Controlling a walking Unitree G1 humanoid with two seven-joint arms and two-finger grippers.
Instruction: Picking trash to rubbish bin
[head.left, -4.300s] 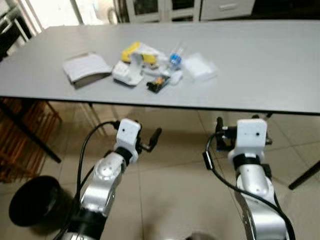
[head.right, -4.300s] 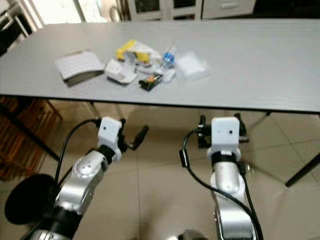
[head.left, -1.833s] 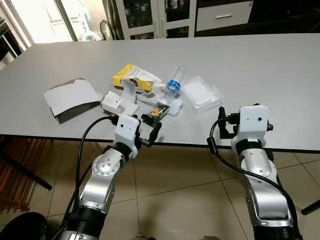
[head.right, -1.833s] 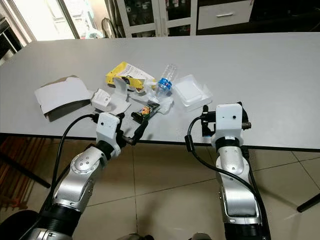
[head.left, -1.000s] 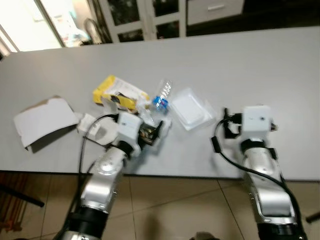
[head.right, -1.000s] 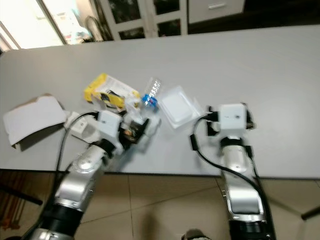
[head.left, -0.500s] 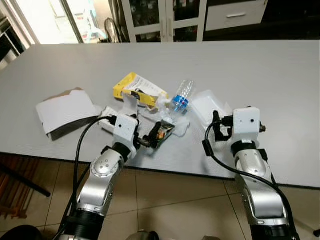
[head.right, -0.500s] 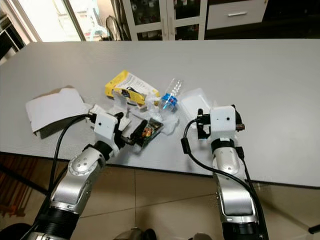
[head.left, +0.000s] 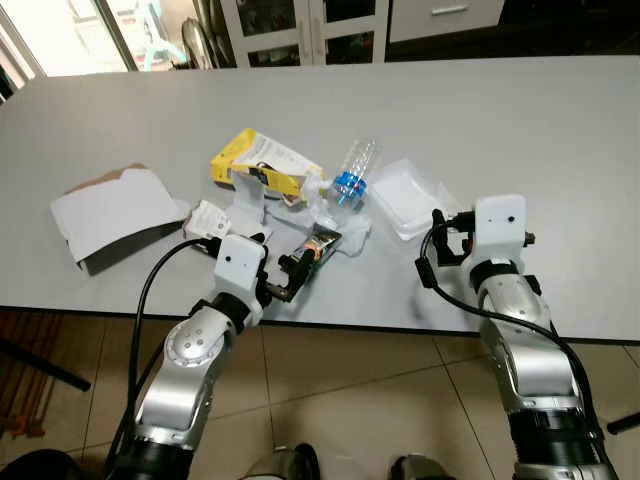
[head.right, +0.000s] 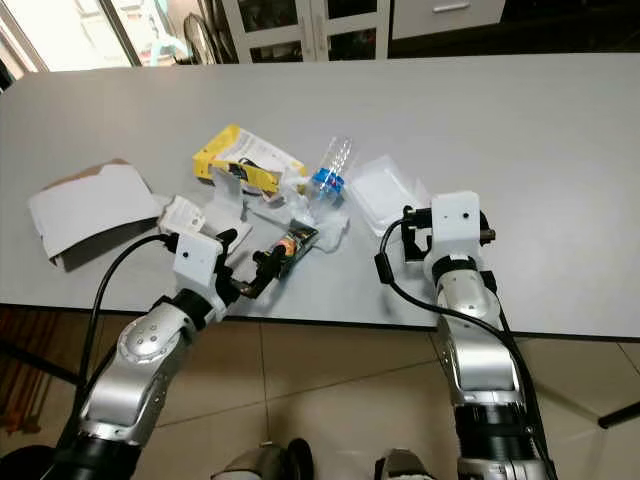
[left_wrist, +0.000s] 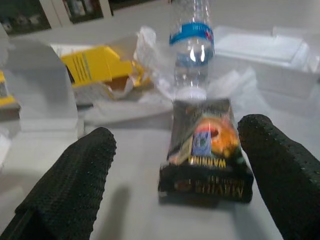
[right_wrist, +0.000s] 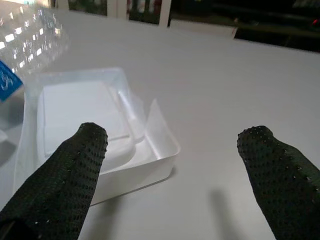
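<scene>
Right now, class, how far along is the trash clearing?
Nothing looks binned: bottle, yellow box, clear tray and cardboard all lie on the table. In hand: the open left gripper lines up on the cigarette packet; the right gripper is open beside the tray. All pickups remain.

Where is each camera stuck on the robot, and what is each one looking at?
Left eye view: on the head, looking down at the grey table with its trash; both silver arms show.
Right eye view: beside it, same scene.
Left wrist view: on the left arm, looking along the open left hand at the black cigarette packet.
Right wrist view: on the right arm, looking along the open right hand at the clear plastic tray.
Both wrist views share the blue-labelled clear plastic bottle.
</scene>
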